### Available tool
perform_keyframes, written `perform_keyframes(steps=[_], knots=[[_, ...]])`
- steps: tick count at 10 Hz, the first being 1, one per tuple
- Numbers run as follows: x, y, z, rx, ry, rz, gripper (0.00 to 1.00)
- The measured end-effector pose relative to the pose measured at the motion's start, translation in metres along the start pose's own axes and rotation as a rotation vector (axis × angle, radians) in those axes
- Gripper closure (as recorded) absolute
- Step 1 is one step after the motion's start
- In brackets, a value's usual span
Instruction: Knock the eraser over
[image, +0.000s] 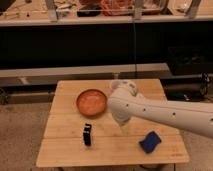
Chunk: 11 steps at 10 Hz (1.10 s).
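The eraser (87, 134) is a small black block with a faint lighter band. It stands upright on the wooden table (65, 152), left of centre and near the front. My white arm reaches in from the right over the middle of the table. The gripper (121, 123) sits at the arm's lower left end, to the right of the eraser and slightly behind it, apart from it. The arm's bulk hides the fingers.
An orange-brown bowl (92, 102) sits behind the eraser. A blue sponge-like pad (150, 141) lies at the front right. A white cup (116, 83) peeks out behind the arm. A dark shelf unit stands behind the table.
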Motion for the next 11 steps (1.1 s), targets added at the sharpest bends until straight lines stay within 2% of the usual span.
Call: perform_keyframes(steps=[2, 11], knots=[[-0.020, -0.007, 0.011, 0.002, -0.012, -0.054, 0.20], [-0.040, -0.010, 0.023, 0.001, -0.035, -0.124, 0.20]])
